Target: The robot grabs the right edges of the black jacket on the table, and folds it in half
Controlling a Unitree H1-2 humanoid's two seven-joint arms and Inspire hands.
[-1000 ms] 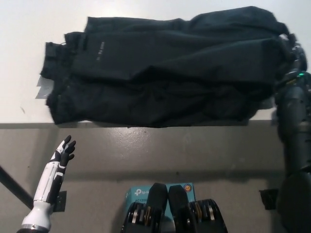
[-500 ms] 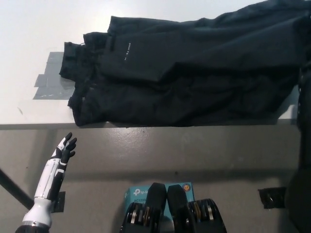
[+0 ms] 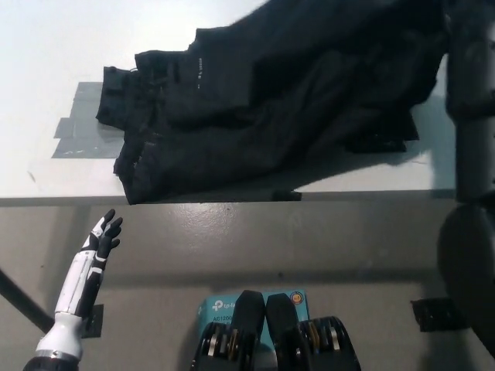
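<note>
Head view: the black right arm [image 3: 469, 116] rises along the 3 o'clock edge toward 1 o'clock, where it meets the lifted edge of the black jacket [image 3: 255, 108]. The right hand itself is not visible there, so whether it grips the cloth cannot be told. The jacket's right side is raised and draped toward 12 o'clock, while its left part lies flat on the white table [image 3: 46, 46], partly over a grey tape patch [image 3: 77, 127] at 9 o'clock. The white left hand [image 3: 102, 238] hangs below the table's front edge at 7 o'clock, holding nothing, fingers apart.
</note>
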